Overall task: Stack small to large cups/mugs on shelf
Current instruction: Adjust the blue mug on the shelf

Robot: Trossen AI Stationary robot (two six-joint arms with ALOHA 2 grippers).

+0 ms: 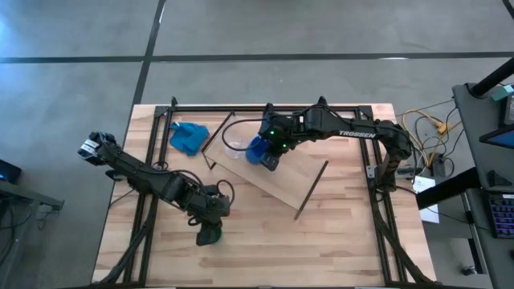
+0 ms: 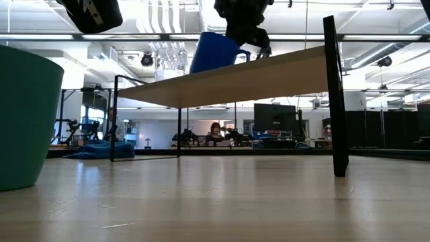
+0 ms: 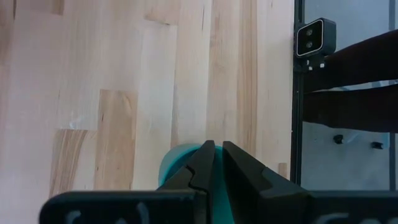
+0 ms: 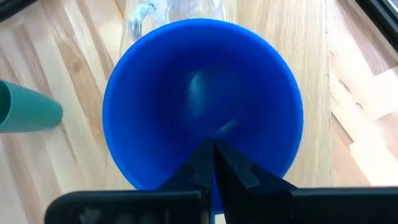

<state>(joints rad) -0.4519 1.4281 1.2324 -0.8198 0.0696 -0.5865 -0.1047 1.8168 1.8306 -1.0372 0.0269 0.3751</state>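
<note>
The dark green cup [image 2: 27,114] stands upright with its base on the table near the front edge; it also shows in the high view [image 1: 210,235]. My left gripper [image 3: 217,152] is above it, shut on it. The bright blue mug [image 4: 202,93] is on the left part of the light-wood shelf plank [image 1: 293,181], and my right gripper [image 4: 212,149] is shut on it. The clear glass cup [image 4: 168,9] stands on the plank just left of the mug. My left gripper comes at the green cup from above, pointing down, at its rim [image 3: 180,155]. Teal shows in the thin gap between the fingers, which hide the place of contact. The cup stands upright on the table. My right gripper comes from above, pointing down, at the mug's rim on the handle side [image 2: 243,55]. Blue shows between the two fingers [image 4: 242,171], which hide the exact contact. The mug is tilted, its bottom [image 2: 196,67] at the plank's top. Whether the bottom rests there I cannot tell.
A crumpled blue cloth [image 1: 189,136] lies at the table's far left, beside the shelf's left rod frame [image 1: 217,140]. The shelf's right rod frame [image 1: 312,189] stands mid-table. A black frame runs along the table's sides [image 1: 377,193]. Bare wood lies at the near right.
</note>
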